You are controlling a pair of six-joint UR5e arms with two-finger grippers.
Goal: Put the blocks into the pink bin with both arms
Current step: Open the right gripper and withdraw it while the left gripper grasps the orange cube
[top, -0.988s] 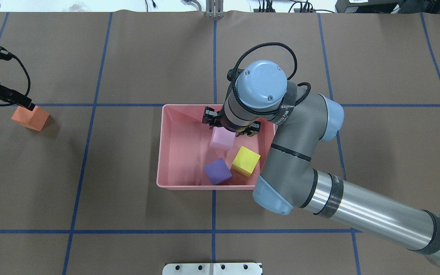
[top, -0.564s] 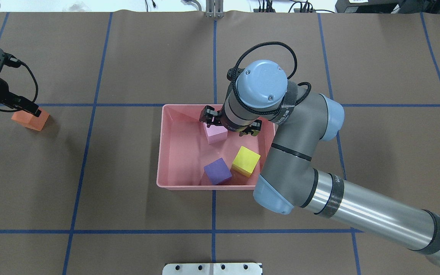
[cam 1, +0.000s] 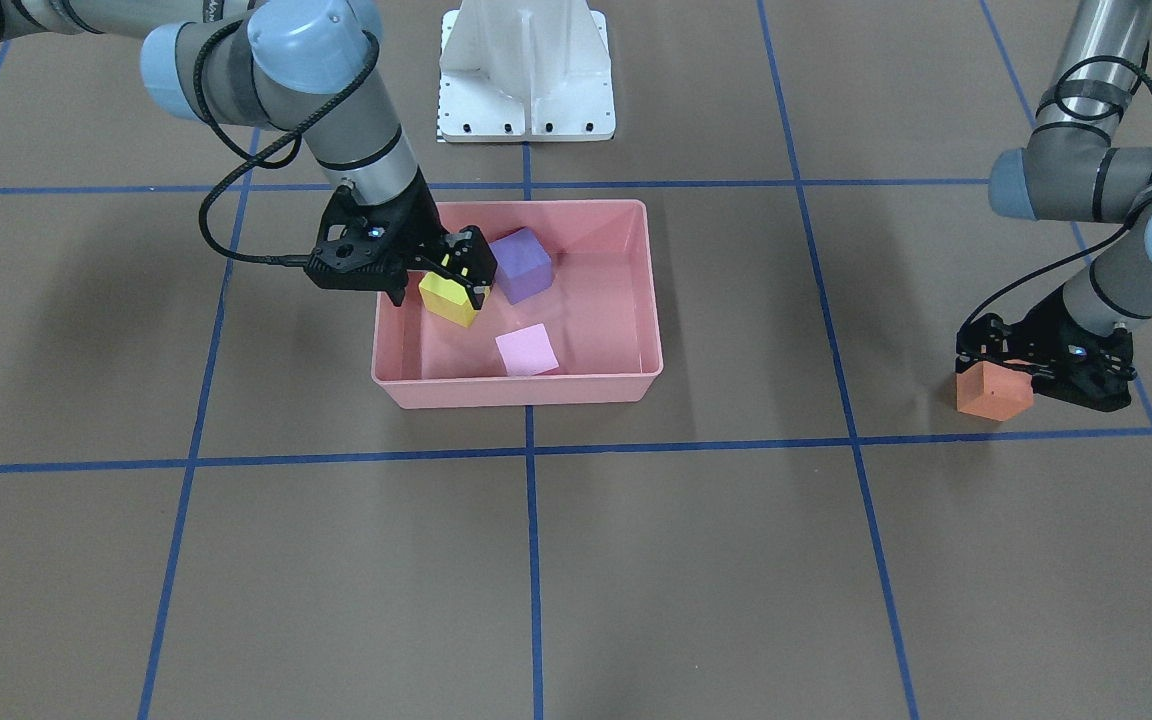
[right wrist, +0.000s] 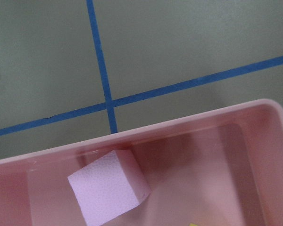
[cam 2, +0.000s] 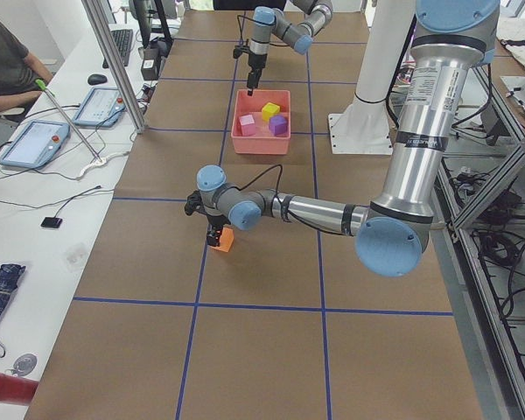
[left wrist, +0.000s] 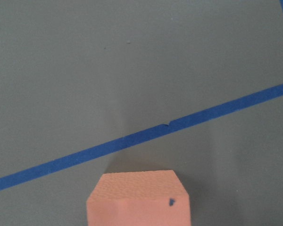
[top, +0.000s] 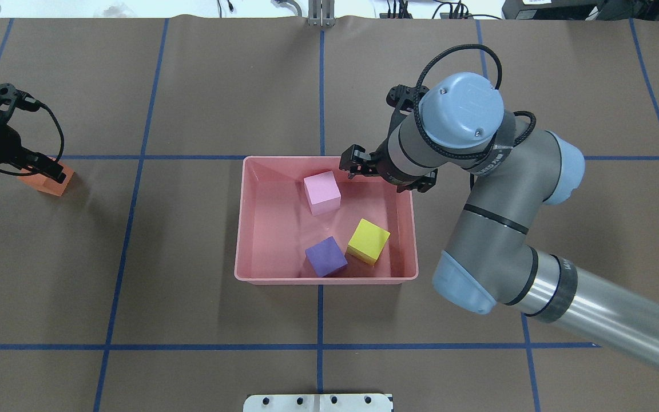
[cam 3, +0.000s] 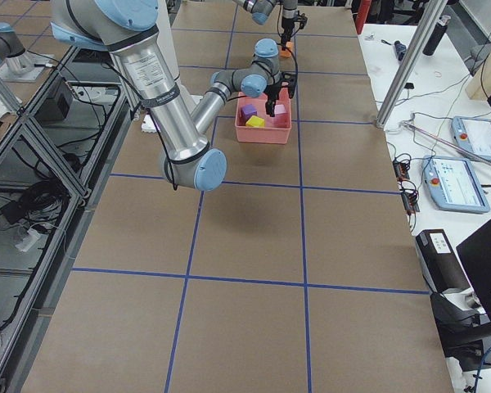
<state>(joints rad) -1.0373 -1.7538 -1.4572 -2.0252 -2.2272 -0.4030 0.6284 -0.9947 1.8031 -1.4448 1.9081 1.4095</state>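
The pink bin point(top: 240, 229) sits mid-table, and also shows in the front view point(cam 1: 516, 390). In it lie the light pink cube point(top: 322, 193), the yellow cube point(top: 368, 241) and the purple cube point(top: 326, 257). My right gripper point(top: 388, 177) is open and empty above the bin's far right corner; it shows in the front view point(cam 1: 436, 285). The right wrist view shows the pink cube point(right wrist: 108, 193) inside the bin's rim point(right wrist: 179, 123). The orange cube point(top: 49, 184) rests on the table at far left. My left gripper point(cam 1: 1011, 362) is open, low over it. The cube fills the left wrist view's bottom point(left wrist: 139, 200).
The white pedestal point(cam 1: 526, 70) stands on the robot's side of the bin. Blue tape lines cross the brown table cover. In the side views a person and tablets are beside the table.
My right gripper let go of the light pink cube, which now lies in the bin, and moved up and to the right. My left gripper moved down onto the orange cube.
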